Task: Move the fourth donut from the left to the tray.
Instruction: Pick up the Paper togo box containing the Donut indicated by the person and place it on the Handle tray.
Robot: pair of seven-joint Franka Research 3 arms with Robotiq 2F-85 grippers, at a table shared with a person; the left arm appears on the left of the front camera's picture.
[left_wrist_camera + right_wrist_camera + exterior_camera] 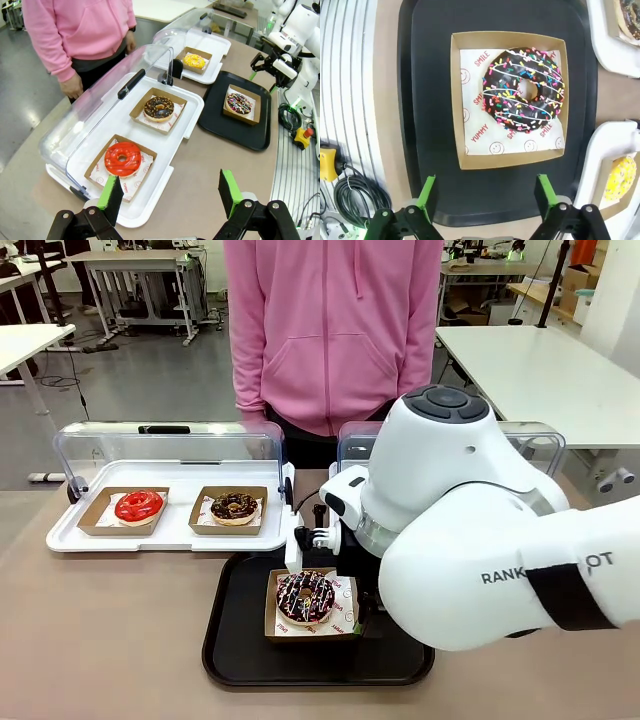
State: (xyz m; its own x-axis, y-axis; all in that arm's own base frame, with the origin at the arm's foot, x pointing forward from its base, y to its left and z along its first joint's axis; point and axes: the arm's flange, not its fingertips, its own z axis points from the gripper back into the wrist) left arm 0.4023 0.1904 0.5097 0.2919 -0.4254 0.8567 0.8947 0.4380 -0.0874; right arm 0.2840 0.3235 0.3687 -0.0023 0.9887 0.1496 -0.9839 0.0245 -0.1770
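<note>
Brown cardboard holder (470, 100) with the fourth donut (524, 89) sits on the black tray (425, 65). Right gripper (484, 196) stands wide and empty above it. The glaze looks soft, so the stiff holder's rim seems the safer hold.

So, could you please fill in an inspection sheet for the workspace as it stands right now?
Surface: tan table, shared with a person in a pink hoodie at the far side.
Job's things: fourth donut sits in its cardboard holder on the black tray, upright.
Clutter: white tray with open clear lid, holding a red donut and a chocolate donut; second white tray with a yellow donut.
Grippers: left gripper open, empty, above the table edge; right gripper open, empty, above the black tray, clear of the holder.
Cables: black coil beside a yellow box.
Surroundings: other tables behind.
</note>
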